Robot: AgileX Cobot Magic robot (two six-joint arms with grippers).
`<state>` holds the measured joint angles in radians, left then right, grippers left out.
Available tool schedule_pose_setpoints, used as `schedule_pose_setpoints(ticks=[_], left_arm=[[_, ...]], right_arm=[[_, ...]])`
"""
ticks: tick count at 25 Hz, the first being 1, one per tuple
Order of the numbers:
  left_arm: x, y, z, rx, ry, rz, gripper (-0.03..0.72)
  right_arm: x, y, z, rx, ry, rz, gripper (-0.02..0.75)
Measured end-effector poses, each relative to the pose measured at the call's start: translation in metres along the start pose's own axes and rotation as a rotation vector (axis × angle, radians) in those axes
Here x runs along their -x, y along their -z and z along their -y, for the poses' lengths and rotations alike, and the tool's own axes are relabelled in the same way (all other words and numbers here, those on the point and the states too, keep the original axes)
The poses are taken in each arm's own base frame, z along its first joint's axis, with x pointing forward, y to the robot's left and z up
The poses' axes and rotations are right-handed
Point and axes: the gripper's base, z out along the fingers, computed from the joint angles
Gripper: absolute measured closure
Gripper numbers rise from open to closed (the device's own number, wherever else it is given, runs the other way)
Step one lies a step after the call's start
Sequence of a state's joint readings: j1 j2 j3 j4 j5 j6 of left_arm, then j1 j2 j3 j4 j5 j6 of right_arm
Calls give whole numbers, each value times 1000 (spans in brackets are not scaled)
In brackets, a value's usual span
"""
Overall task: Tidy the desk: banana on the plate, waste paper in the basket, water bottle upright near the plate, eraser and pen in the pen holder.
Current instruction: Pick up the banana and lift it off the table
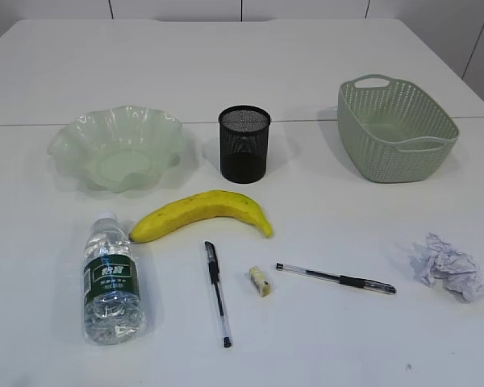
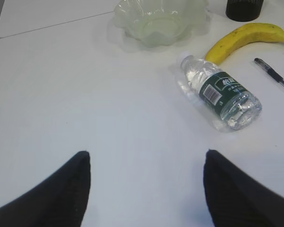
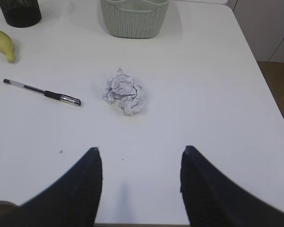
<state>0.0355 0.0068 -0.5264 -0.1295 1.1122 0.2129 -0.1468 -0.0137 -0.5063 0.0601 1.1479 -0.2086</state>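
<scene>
A yellow banana (image 1: 203, 211) lies in front of the pale green wavy plate (image 1: 81, 135). A water bottle (image 1: 110, 280) lies on its side at the front left. Two black pens (image 1: 217, 292) (image 1: 336, 278) and a small eraser (image 1: 260, 281) lie near the front. Crumpled waste paper (image 1: 448, 266) lies at the right. A black mesh pen holder (image 1: 244, 143) and a green basket (image 1: 395, 129) stand behind. Neither gripper shows in the exterior view. My left gripper (image 2: 146, 158) is open and empty, short of the bottle (image 2: 221, 92). My right gripper (image 3: 141, 153) is open and empty, short of the paper (image 3: 123, 91).
A second white table (image 1: 226, 64) adjoins at the back. In the right wrist view the table's right edge (image 3: 270, 94) drops to the floor.
</scene>
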Motion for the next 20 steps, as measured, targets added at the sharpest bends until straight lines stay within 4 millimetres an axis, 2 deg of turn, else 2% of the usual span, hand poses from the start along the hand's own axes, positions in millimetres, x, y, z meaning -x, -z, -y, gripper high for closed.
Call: schedule_pose_setpoints(ticks=[13,20], left_arm=[[0,0,-1,9,-5,-2,160],[3,4,-3,1,-32,21,160]], right_arm=[[0,0,0,0,-2,-2,338],[8,-14,3,21,-13,-127,338]])
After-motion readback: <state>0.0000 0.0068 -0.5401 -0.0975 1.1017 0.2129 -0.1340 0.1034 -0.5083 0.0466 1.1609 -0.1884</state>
